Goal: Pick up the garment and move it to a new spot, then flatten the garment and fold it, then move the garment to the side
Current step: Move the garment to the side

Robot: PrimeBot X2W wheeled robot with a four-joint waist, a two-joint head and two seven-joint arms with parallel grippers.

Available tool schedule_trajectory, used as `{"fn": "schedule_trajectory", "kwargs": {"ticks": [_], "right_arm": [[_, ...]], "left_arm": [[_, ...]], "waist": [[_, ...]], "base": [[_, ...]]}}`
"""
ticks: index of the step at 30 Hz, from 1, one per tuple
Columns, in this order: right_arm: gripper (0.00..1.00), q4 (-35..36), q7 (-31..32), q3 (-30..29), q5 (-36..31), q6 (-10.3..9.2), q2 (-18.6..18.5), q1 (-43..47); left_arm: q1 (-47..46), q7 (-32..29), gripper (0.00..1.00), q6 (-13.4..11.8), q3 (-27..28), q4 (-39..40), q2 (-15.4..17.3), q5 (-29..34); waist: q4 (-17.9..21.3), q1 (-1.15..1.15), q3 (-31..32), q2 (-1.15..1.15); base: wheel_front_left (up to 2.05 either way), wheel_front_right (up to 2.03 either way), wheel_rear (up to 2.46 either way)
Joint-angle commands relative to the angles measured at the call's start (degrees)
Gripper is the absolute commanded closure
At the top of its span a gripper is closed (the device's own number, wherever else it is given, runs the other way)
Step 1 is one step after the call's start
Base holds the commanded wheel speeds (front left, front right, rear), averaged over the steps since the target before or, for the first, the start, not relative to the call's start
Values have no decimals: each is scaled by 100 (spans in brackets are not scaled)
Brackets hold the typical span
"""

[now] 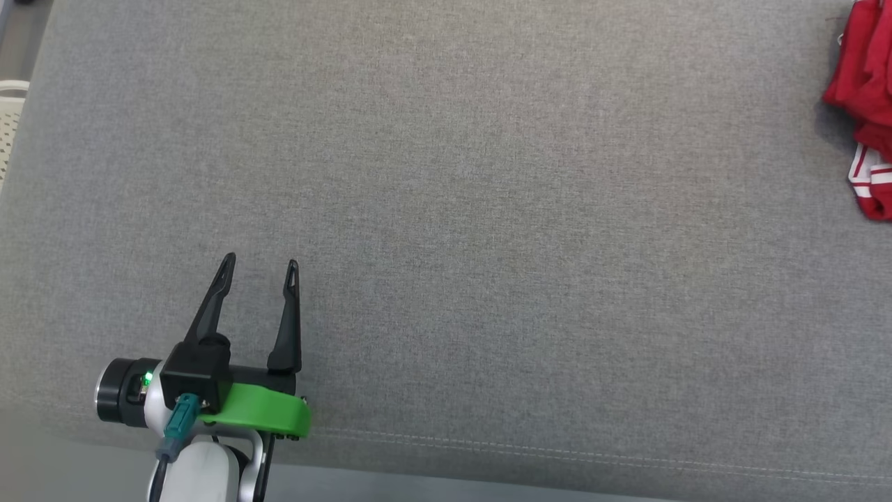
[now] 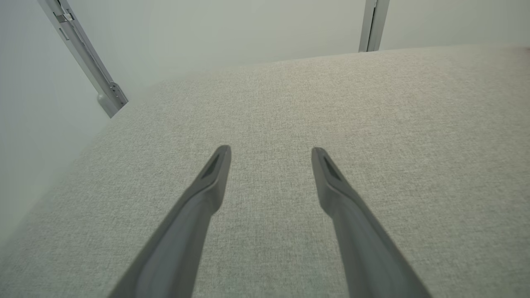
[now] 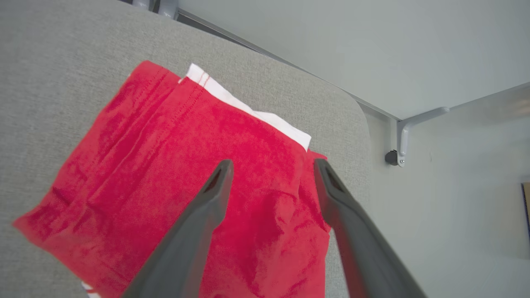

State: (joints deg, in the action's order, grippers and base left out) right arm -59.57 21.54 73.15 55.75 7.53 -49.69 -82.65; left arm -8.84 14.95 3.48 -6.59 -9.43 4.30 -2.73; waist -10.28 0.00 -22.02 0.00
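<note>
Jaws wide on left gripper [image 1: 260,260] and right gripper [image 3: 273,162], both empty. Folded red cotton garment with white trim [image 3: 165,165] lies at the right edge of the grey fabric-covered worktop [image 1: 446,174], under the right gripper. I'd call all steps done, nothing left.

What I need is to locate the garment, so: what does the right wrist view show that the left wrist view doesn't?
Right wrist view: the red garment, white-trimmed, lying near a rounded corner of the grey surface, with the right gripper open over it, and a wall bracket. Left wrist view: the left gripper open over bare fabric, and a slanted metal rail. Both: the grey surface and a pale wall.
</note>
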Motion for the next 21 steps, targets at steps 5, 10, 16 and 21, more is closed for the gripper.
{"fn": "schedule_trajectory", "kwargs": {"ticks": [5,10,16,21], "right_arm": [[0,299,-1248,-277,377,-9,266,233],[0,642,-2236,-390,736,-9,454,677],[0,748,-3230,-441,997,-9,704,1174],[0,792,-3618,-556,1121,-9,992,1588]], "left_arm": [[31,19,0,-53,48,10,-21,-76],[136,19,0,-65,63,18,-38,-73],[295,19,0,-69,149,14,-10,-88],[454,19,0,-91,230,40,17,-105]], "waist": [[93,0,240,0],[191,0,530,0],[335,0,913,0],[495,0,1203,0]], "base": [[0,0,0],[0,0,0],[0,0,0],[0,0,0]]}}
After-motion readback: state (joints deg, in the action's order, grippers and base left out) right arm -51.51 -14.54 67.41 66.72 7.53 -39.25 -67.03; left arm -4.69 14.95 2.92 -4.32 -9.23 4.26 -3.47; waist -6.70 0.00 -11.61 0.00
